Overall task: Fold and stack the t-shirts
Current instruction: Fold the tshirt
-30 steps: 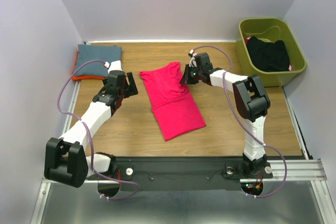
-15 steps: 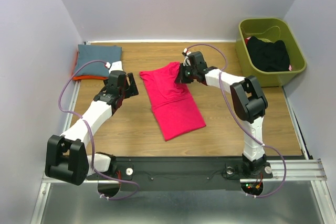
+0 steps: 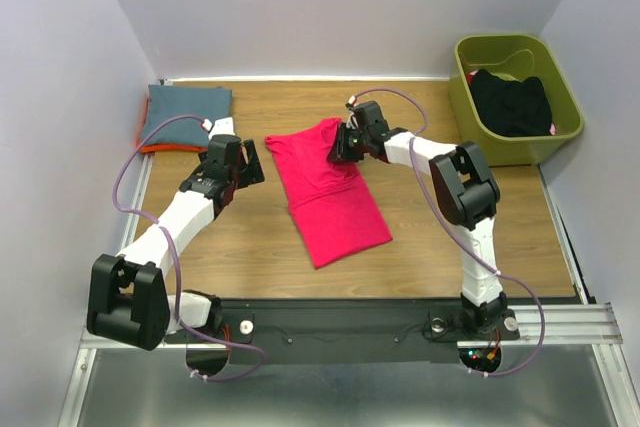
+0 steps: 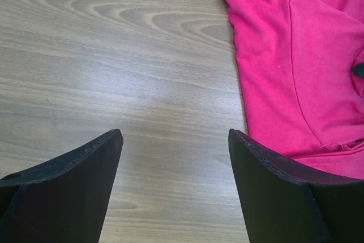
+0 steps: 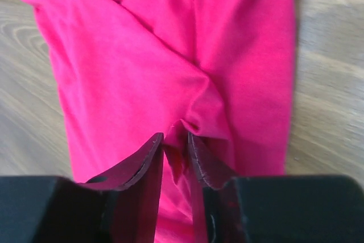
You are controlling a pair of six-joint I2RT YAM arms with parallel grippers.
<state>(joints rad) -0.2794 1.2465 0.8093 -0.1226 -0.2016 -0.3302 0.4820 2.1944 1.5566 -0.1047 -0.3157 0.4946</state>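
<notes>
My right jaws stand only a narrow slit apart, fingertips (image 5: 154, 142) down on the magenta-pink t-shirt (image 3: 325, 187), with a small pucker of its cloth bunched right at the tips. Whether they are pinching that fold I cannot tell. The shirt spreads flat ahead of these jaws and to both sides. My left jaws are released, spread wide over bare tabletop (image 4: 114, 55) and holding nothing, with the pink shirt's edge just beyond their right finger. Ahead of them and to their left, the folded blue-grey t-shirt (image 3: 187, 110) lies on the orange one (image 3: 150, 148). Well off to the right of my right jaws, the black garment (image 3: 512, 102) sits in the olive bin (image 3: 500, 44).
</notes>
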